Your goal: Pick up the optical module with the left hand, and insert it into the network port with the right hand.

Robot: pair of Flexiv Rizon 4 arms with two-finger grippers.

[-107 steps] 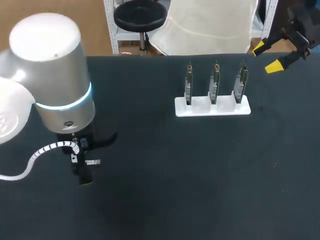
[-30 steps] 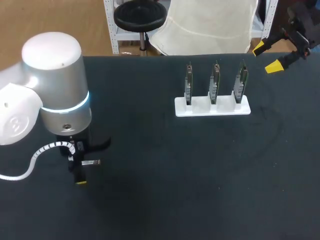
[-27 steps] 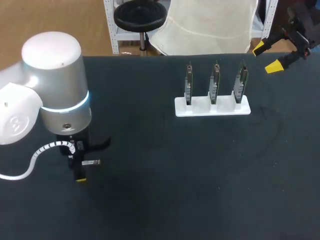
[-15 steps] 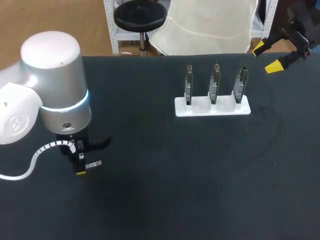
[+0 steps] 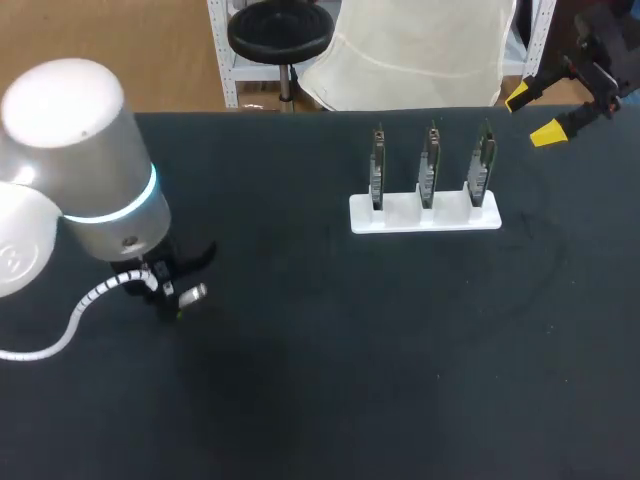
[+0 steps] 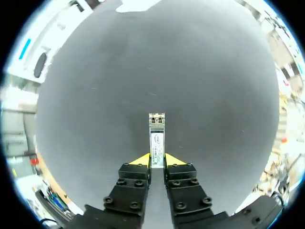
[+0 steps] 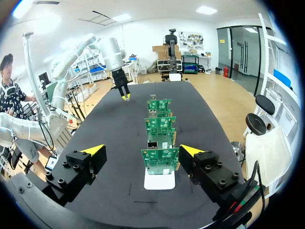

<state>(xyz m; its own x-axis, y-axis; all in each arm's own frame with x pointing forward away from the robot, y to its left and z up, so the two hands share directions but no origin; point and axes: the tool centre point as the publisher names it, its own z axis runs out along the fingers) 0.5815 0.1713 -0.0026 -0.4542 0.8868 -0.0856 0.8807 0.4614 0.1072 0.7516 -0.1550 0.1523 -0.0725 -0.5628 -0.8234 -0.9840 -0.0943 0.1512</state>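
Where the left arm enters at about 9 o'clock of the head view, the left gripper (image 6: 157,161) is clamped on the optical module (image 6: 157,136); both yellow tips press its rear end and its body juts out ahead over the black table (image 5: 330,380). The right gripper (image 7: 142,150) hangs at about 2 o'clock by the far edge, fingers wide apart and holding nothing. Three upright circuit boards (image 5: 428,165) stand in a white holder (image 5: 425,218) at about 1 o'clock, well apart from the module.

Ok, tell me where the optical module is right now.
The optical module is clamped between the left gripper's fingers, sticking out ahead, at the head view's left, far from the white board rack.
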